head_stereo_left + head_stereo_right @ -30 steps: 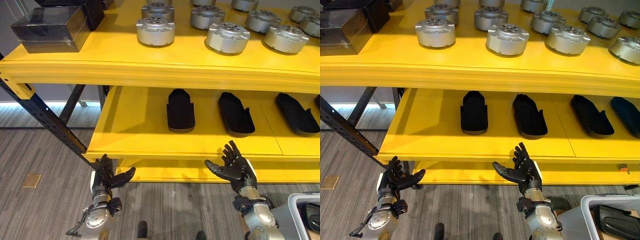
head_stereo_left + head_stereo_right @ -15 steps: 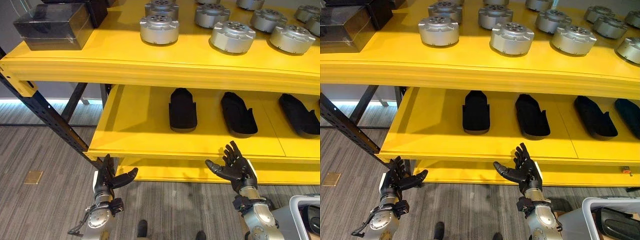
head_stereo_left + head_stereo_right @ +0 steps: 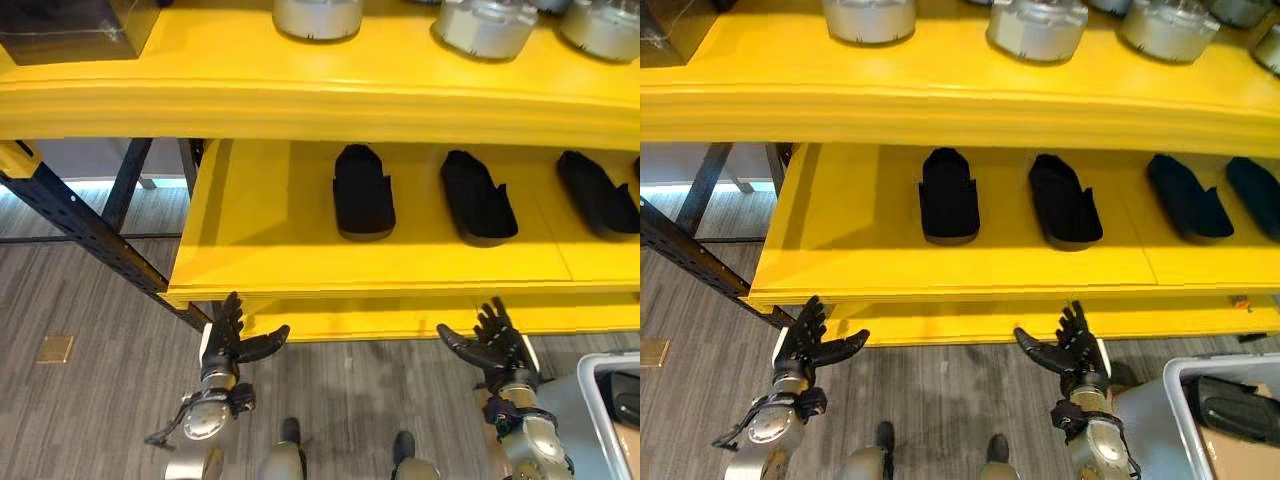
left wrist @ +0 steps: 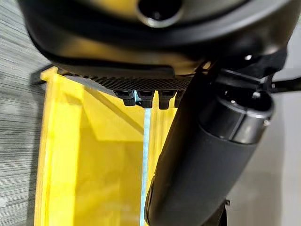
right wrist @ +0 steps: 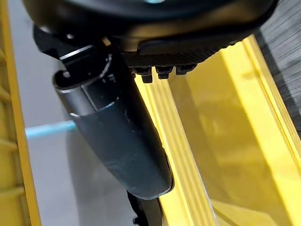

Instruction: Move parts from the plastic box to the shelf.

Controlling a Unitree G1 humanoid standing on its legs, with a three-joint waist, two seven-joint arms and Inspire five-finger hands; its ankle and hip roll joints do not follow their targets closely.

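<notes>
Below the front edge of the yellow shelf (image 3: 300, 265), we held both hands out over the grey floor (image 3: 90, 300). Our left hand (image 3: 226, 340) hung at the shelf's left corner with its fingers straight and spread and its thumb standing off to the side; it had hold of nothing. Our right hand (image 3: 496, 345) sat under the shelf's front lip further right, palm facing inward, fingers fanned and relaxed, and it too was empty.

On the lower level of the shelf lay a row of black parts: the leftmost part (image 3: 363, 192) near the middle, a second part (image 3: 477, 196) beside it and apart from it, a third part (image 3: 594, 195) further right, and in the right eye view a fourth part (image 3: 1258, 196) at the edge. None touched another, and all lay lengthwise, front to back.

On the upper level stood round silver parts (image 3: 1036, 24), cut off by the top of the view, and a dark box (image 3: 70, 25) at the far left corner.

At the lower right, beside our right arm, stood the plastic box (image 3: 1178, 375), pale grey with a light rim. Inside it we could see one black part in the box (image 3: 1232, 405), lying against brown card (image 3: 1240, 455). A black steel brace (image 3: 80, 225) ran slantwise under the shelf on the left.
</notes>
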